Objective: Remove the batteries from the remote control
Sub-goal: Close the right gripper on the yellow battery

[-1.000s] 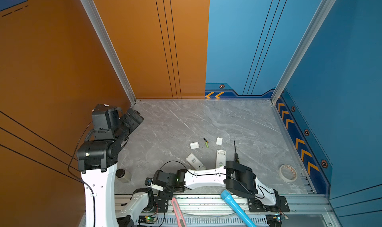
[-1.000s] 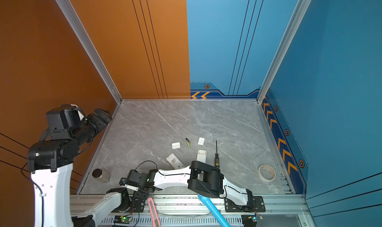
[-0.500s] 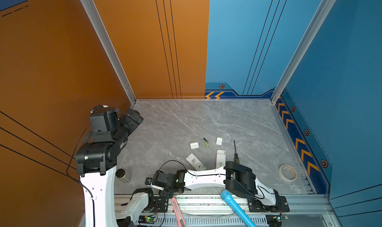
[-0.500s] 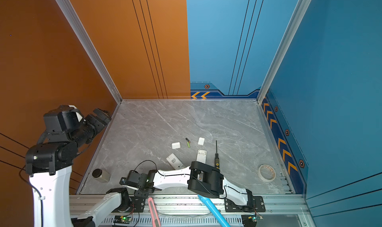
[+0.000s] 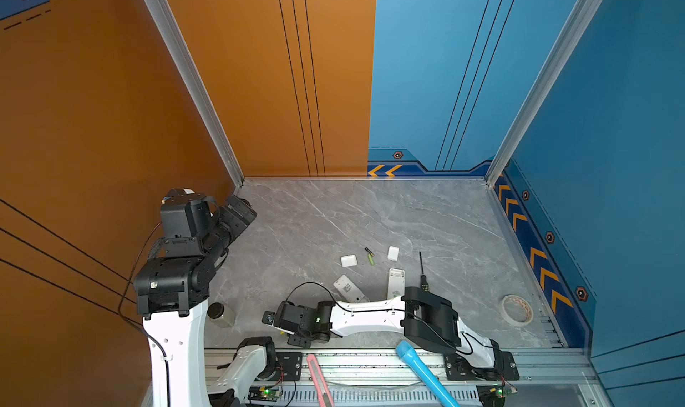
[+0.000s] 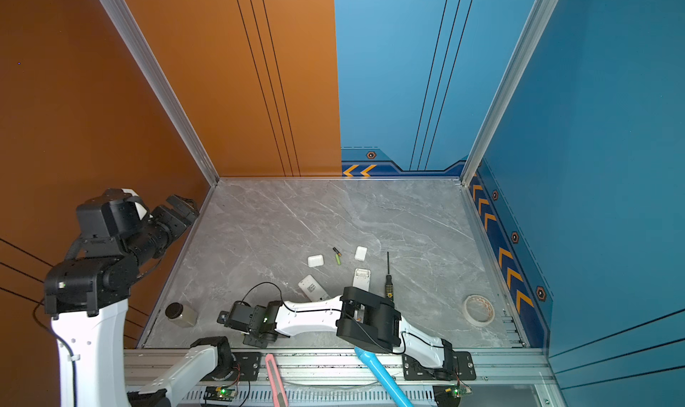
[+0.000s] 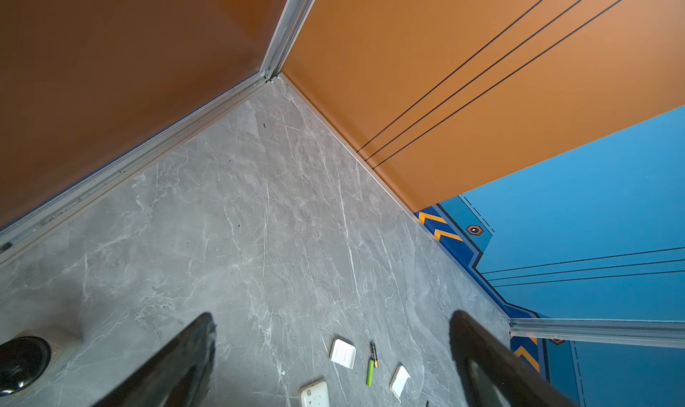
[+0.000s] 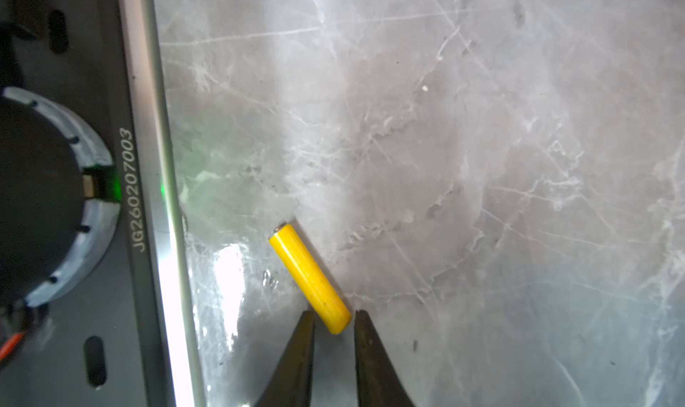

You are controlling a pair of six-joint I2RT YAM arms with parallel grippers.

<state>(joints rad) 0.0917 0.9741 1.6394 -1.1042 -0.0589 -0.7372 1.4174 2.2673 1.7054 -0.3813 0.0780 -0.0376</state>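
Note:
A yellow battery [image 8: 309, 277] lies on the grey table by the front rail. My right gripper [image 8: 332, 312] is part open at its near end, low at the front of the table [image 5: 287, 333]. A green battery [image 5: 371, 259] and a black-and-green battery [image 5: 368, 252] lie end to end mid-table, between two white covers [image 5: 348, 261] [image 5: 393, 253]. Two white remote controls [image 5: 348, 288] [image 5: 396, 282] lie just in front of them, partly hidden by my right arm. My left gripper [image 5: 241, 208] hangs high at the left wall, open and empty [image 7: 333, 318].
A black-and-yellow screwdriver [image 5: 422, 275] lies right of the remotes. A tape roll [image 5: 516, 310] sits at the right edge and a dark-lidded jar [image 5: 220, 314] at the front left. A blue flashlight [image 5: 422, 368] and a pink knife [image 5: 318, 379] rest on the front rail.
My left arm has shifted slightly back toward the left wall. The right arm has moved a little away from the rail at the table's front.

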